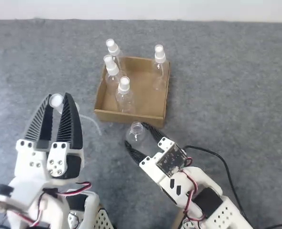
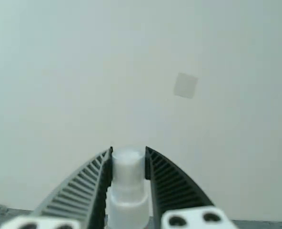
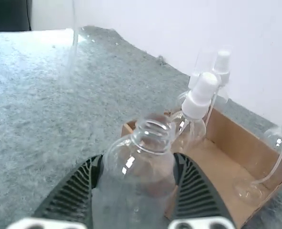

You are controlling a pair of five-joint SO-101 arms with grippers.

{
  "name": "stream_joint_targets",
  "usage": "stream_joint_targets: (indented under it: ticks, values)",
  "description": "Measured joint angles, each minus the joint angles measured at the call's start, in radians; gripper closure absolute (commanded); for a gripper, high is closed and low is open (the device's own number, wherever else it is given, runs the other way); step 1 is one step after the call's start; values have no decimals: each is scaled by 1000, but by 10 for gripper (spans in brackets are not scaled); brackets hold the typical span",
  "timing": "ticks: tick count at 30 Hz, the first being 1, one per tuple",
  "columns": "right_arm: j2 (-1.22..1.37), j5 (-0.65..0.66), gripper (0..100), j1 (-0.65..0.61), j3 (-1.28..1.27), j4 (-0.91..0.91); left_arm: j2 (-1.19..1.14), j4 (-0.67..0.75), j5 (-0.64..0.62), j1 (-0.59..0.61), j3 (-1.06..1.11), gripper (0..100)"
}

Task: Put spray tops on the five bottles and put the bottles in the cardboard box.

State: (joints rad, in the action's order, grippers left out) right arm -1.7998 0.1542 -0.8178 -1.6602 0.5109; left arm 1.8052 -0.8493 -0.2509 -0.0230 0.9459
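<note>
My left gripper point(image 1: 59, 102) is raised at the near left, shut on a white spray top point(image 2: 127, 183) whose thin dip tube point(image 1: 92, 121) trails toward the box. At the box's near edge my right gripper point(image 1: 140, 138) is shut on a clear open-necked bottle point(image 3: 140, 164), held upright, also seen as the bottle point(image 1: 134, 132) from above. The cardboard box point(image 1: 161, 114) lies at the centre. Three capped bottles stand in it: one point(image 1: 124, 93) near the front, one point(image 1: 112, 70) at the back left, one point(image 1: 159, 64) at the back right. Another capped bottle point(image 1: 113, 50) stands at the box's far left corner; inside or behind, I cannot tell.
Grey carpet point(image 1: 236, 86) covers the table, with free room to the right of the box and at the far left. A pale wall point(image 2: 131, 71) rises behind. Black cables point(image 1: 212, 157) run along the right arm.
</note>
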Motion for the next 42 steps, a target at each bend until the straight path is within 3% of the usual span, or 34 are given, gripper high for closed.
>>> stream_joint_targets:
  ticks: [17, 42]
  values:
    - [2, 87, 985, -109, -2, -35, 0, 0, -107, -18, -18, 987]
    - [2, 89, 985, -110, -2, -35, 0, 51, -107, -172, -18, 987]
